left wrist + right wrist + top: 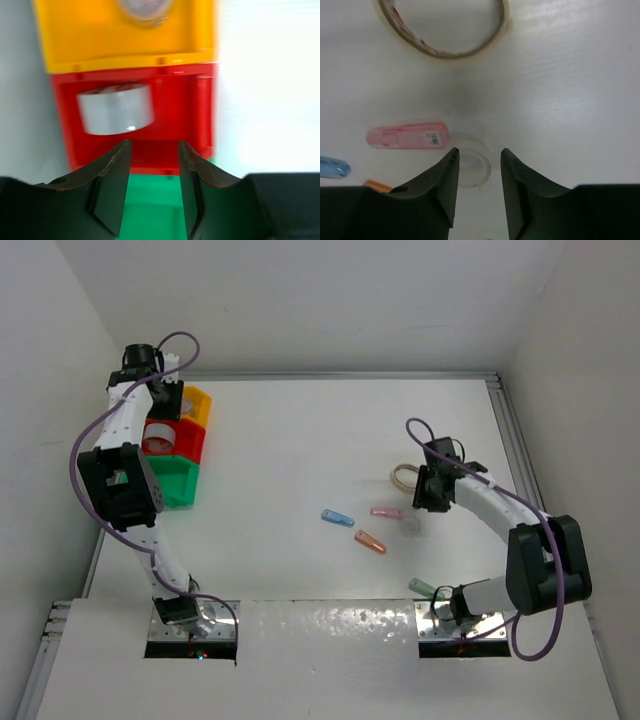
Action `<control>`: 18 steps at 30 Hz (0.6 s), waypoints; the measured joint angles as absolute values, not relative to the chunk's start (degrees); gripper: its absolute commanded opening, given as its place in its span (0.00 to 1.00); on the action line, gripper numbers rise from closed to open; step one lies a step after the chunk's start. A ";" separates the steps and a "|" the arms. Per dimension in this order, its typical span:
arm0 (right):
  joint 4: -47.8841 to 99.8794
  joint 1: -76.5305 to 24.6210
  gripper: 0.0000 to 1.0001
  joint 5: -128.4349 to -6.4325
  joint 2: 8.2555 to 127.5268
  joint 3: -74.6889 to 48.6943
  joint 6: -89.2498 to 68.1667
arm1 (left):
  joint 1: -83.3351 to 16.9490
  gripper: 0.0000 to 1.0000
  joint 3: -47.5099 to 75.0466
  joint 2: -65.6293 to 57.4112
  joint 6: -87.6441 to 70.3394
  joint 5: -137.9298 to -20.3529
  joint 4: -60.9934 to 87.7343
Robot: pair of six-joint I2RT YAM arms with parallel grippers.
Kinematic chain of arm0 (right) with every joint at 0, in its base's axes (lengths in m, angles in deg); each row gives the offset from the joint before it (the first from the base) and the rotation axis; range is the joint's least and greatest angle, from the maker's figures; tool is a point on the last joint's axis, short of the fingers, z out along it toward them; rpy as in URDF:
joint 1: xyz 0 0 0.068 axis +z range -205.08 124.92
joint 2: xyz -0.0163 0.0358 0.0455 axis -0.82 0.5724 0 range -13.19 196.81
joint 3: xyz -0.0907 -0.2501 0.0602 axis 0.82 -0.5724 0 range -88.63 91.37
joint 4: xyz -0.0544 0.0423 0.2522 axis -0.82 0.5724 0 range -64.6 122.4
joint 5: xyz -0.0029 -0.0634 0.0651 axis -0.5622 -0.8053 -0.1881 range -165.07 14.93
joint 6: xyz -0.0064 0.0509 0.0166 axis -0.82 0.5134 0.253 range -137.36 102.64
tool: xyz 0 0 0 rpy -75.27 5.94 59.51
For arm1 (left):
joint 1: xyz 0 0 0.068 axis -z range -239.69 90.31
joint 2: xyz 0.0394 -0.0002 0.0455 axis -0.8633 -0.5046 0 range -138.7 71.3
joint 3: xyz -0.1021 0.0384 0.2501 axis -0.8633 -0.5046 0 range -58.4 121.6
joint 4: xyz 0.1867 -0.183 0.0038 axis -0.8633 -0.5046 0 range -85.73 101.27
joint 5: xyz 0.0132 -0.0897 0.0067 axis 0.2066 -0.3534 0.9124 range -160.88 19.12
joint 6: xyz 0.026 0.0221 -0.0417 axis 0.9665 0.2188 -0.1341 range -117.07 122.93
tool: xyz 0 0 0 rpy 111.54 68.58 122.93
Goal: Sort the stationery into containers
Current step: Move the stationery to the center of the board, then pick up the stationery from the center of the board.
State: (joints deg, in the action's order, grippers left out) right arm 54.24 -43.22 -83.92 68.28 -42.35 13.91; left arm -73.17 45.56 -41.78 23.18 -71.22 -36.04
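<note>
Top external view, working outward from the arm bases: nearest me a pale green capsule-shaped piece [420, 586] lies on the table [300, 440] just beside the right arm's base. Farther out, an orange capsule [370, 542], a blue capsule [338, 517] and a pink capsule [386, 512] lie apart from one another in a loose cluster near mid-table. A tiny clear round pot [412, 526] sits just right of the pink one, and a beige tape ring [402, 476] lies flat beyond it. On my right wrist feed the right gripper [479, 152] hangs over the table with its fingers spread and nothing between them. The clear pot shows at the gap's left side, partly behind the left finger, touching neither as far as I can tell, with the pink capsule to its left and the beige ring farther on. On the left side the three joined bins stand in a row: green bin [178, 485] nearest, red bin [190, 443] next, yellow-orange bin [200, 405] farthest. On my left wrist feed the left gripper [153, 145] is parted and empty above the seam between green and red. A grey tape roll [115, 109] rests inside the red bin, and a round clear item [145, 9], cut off by the frame, sits in the yellow-orange one.
</note>
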 measured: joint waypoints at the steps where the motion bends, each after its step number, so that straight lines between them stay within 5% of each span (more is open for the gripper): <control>1: 54.64 -43.20 0.35 -83.78 67.54 -43.88 14.28 | -72.66 0.40 45.37 -41.36 22.87 -71.98 -36.13; 14: 51.07 -42.94 0.36 -79.76 63.43 -53.06 17.84 | -69.04 0.42 43.79 -36.99 20.29 -76.46 -36.90; 18: 48.95 -42.94 0.29 -79.52 65.44 -53.23 18.46 | -68.73 0.42 42.70 -36.69 19.90 -76.66 -37.07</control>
State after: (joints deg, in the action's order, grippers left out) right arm 48.95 -42.94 -79.52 65.44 -53.23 18.46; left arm -68.73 42.70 -36.69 19.90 -76.66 -37.07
